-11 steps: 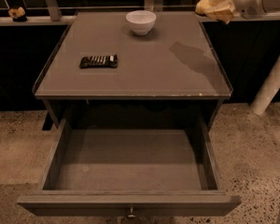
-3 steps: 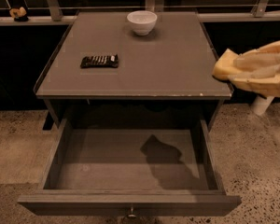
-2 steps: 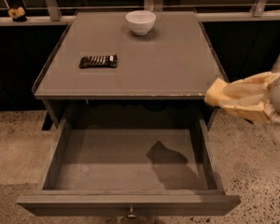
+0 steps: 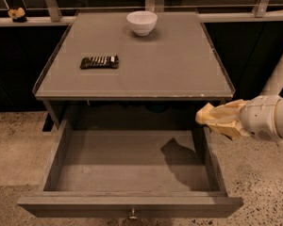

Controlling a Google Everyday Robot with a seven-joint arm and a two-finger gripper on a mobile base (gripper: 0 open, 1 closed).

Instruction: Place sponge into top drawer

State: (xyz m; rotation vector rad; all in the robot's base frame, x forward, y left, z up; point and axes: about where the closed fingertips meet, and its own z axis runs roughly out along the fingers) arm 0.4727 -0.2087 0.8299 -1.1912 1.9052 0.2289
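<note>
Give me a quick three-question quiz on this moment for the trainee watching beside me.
1. True or false: the wide grey wooden top drawer stands pulled open.
2. The claw hovers by the drawer's: A) left front corner, B) right rear corner, C) front knob.
3. Which sits nearer the back edge of the grey tabletop: the small white round bowl or the dark ribbed snack bar?
Key: 1 true; 2 B; 3 the bowl.

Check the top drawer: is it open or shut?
Open. The drawer is pulled well out from under the table, its bare floor showing; the gripper hangs over its right wall.
</note>
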